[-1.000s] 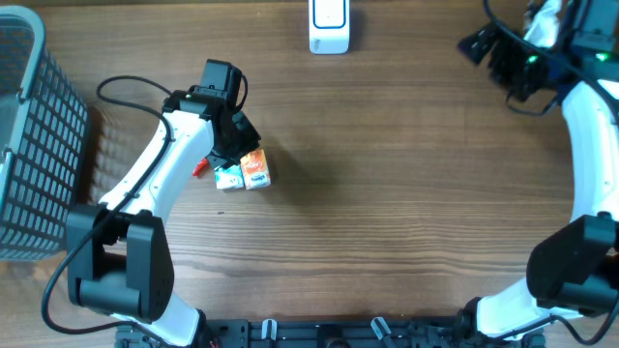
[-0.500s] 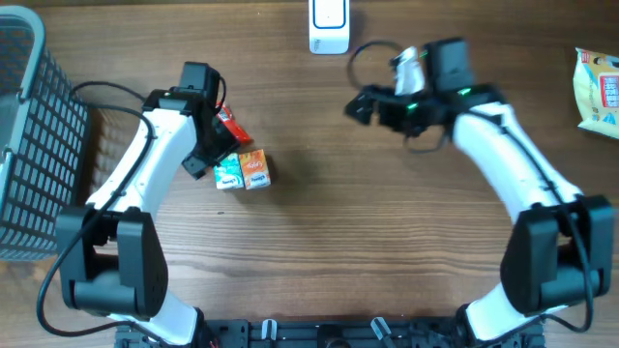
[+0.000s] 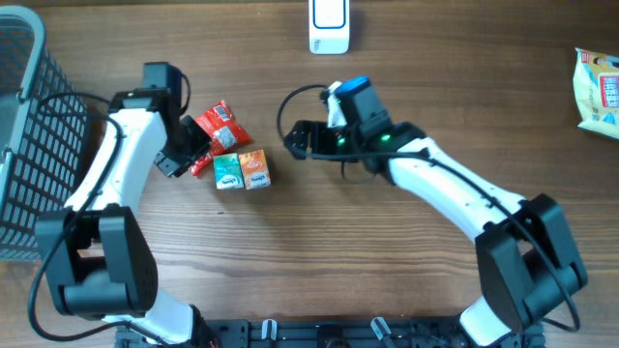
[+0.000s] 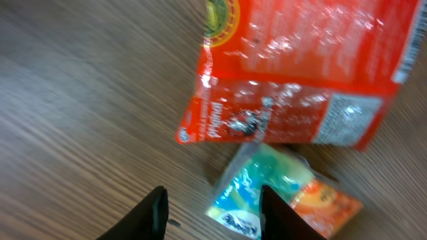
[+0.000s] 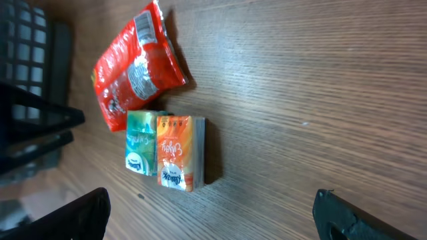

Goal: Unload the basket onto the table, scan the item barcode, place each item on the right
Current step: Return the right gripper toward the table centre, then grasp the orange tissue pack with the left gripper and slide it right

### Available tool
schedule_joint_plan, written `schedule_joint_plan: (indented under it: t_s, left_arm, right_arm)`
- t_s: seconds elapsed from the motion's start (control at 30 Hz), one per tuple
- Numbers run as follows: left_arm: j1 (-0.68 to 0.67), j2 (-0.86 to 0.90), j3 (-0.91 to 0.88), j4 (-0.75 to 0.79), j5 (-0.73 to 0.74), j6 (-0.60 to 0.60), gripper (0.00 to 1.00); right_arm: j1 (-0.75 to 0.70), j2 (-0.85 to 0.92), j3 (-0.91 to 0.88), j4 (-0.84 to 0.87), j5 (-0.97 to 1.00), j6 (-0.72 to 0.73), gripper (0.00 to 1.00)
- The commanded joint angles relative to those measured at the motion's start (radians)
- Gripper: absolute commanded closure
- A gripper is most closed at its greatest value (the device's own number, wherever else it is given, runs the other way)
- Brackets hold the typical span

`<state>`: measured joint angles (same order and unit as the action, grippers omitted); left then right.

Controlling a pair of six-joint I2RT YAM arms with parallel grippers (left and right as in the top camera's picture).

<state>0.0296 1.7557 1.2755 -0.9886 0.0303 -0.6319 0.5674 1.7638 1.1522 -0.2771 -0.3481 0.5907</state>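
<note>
Surface layout: a red packet (image 3: 219, 126) lies flat on the surface (image 3: 387, 261), in the left half and nearer the far edge than the near edge. Two small packs sit just beside its near side, touching each other: a green pack (image 3: 226, 171) on the left and an orange pack (image 3: 255, 167) on the right. In the left wrist view the near end of the red packet overlaps the green pack.

Scanner (image 3: 329, 26): white, positioned at the middle of the far edge, well apart from the red packet.

Left hand (image 4: 215, 212): located at the left near corner of the red packet. The fingers (image 4: 155, 215) stand apart. Bare wood and part of the green pack show between them, and the packet lies ahead of the tips, not gripped.

Right hand (image 3: 292, 141): positioned near the middle of the surface, to the right of the red packet and apart from it, pointing toward the packet and packs. The fingers (image 5: 81, 215) are spread wide and hold nothing.

Other items: a grey basket (image 3: 29, 135) stands at the left edge. A yellow bag (image 3: 598, 87) lies at the right edge near the far corner.
</note>
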Motion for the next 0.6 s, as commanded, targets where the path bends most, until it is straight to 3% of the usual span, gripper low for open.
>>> schedule_joint_plan:
  t_s: [0.0, 0.1, 0.13, 0.3, 0.43, 0.57]
  left_arm:
    - [-0.01, -0.005, -0.002, 0.003, 0.206, 0.156, 0.73]
    - [-0.045, -0.005, -0.017, 0.014, 0.209, 0.157, 0.94]
    - [-0.072, -0.005, -0.046, 0.037, 0.209, 0.153, 0.96]
    - [-0.142, -0.005, -0.168, 0.138, 0.214, 0.109, 0.96]
    - [-0.199, -0.005, -0.272, 0.296, 0.3, 0.1, 0.96]
    - [-0.224, -0.005, -0.287, 0.333, 0.3, 0.095, 0.96]
  right_arm:
    - [0.041, 0.013, -0.009, 0.008, 0.169, 0.076, 0.02]
    - [0.039, 0.013, -0.009, 0.006, 0.173, 0.082, 0.02]
    - [0.033, 0.013, -0.009, -0.013, 0.185, 0.082, 0.02]
    - [0.01, 0.013, -0.009, -0.067, 0.218, 0.083, 0.0]
    - [-0.016, 0.013, -0.01, -0.077, 0.217, 0.09, 0.0]
    - [-0.024, 0.013, -0.009, -0.079, 0.218, 0.089, 0.0]
